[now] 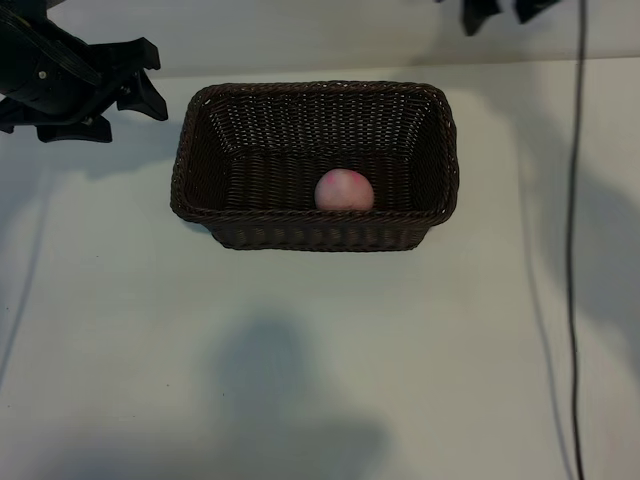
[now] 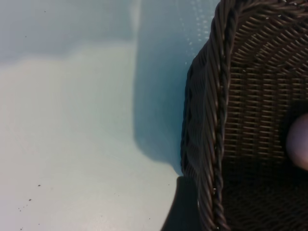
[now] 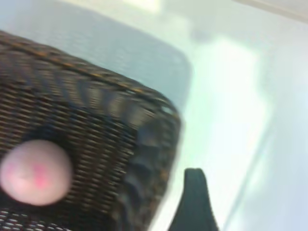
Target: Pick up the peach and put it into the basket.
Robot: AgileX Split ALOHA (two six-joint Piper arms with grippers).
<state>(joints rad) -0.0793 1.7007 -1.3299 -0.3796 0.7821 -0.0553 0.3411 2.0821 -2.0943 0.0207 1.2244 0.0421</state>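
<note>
The peach (image 1: 344, 190) is small, round and pale pink with a redder blush. It lies inside the basket (image 1: 314, 92), against the near wall, with nothing touching it. The basket is dark brown wicker and stands at the middle of the table's back edge. My left gripper (image 1: 150, 85) hovers open beside the basket's left end, holding nothing. Only the fingertips of my right gripper (image 1: 505, 12) show at the top edge, apart and empty, behind the basket's right corner. The right wrist view shows the peach (image 3: 36, 171) within the basket's rim (image 3: 120, 91). Its edge (image 2: 299, 142) also shows in the left wrist view.
A thin dark cable (image 1: 574, 240) runs down the white table (image 1: 320, 350) at the right. Shadows of the arms fall across the table's front and right side.
</note>
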